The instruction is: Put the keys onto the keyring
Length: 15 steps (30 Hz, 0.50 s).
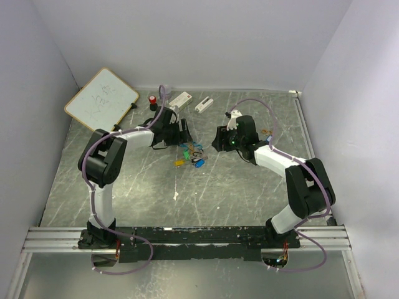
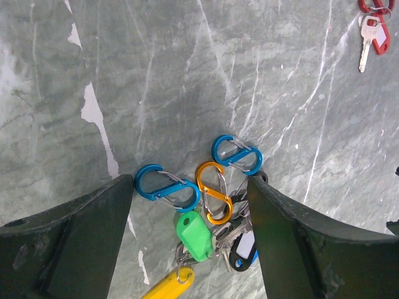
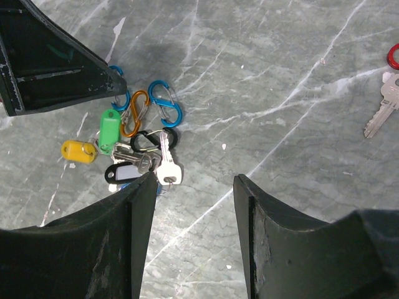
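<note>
Keys [image 3: 134, 149] well apart from walls [image 1: 187, 37]; left gripper [image 2: 190, 180], right gripper [image 3: 194, 176] spread.

The keys [image 1: 190, 156] lay in one loose bunch near the middle of the counter [image 1: 237, 193]. Three S-shaped clips lay flat side by side at one edge of the bunch, an orange clip [image 2: 214, 193] between two blue clips [image 2: 167, 185]. Just beside them lay a green tag [image 2: 194, 235], then a yellow tag [image 3: 79, 151] and a black tag [image 3: 121, 173] with a white label. A silver key [image 3: 167, 165] lay flat, its blade crossing a black ring [image 3: 149, 140]. Well apart from the bunch, a lone key [image 3: 383, 112] lay flat by a red ring [image 3: 393, 56].
</note>
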### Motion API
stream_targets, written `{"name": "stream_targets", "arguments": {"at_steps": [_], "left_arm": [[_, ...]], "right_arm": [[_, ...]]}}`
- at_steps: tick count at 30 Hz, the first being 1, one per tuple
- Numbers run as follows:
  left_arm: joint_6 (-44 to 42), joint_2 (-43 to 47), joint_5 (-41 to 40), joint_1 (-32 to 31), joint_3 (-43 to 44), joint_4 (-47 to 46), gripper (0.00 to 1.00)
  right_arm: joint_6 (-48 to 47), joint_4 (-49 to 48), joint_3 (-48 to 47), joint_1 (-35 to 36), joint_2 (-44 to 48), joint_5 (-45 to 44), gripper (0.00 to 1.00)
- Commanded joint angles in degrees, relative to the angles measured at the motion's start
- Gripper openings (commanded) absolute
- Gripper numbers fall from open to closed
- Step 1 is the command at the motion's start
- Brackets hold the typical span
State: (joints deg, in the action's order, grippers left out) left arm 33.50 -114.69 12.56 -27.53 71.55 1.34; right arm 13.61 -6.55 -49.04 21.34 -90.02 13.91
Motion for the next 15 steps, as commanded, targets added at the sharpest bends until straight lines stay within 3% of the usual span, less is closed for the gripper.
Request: {"name": "stream_targets", "arguments": {"at_steps": [1,15], "left_arm": [[0.6,-1.2,2.1,0.1,0.3,-0.3,0.85],[2.3,4.9,-2.0,2.2,-8.3,0.7,0.85]], "right_arm": [[-1.0,0.2,0.9,0.2,1.5,-0.8,0.53],[-0.3,-1.1,1.0,0.2,0.4,0.4,0.53]]}}
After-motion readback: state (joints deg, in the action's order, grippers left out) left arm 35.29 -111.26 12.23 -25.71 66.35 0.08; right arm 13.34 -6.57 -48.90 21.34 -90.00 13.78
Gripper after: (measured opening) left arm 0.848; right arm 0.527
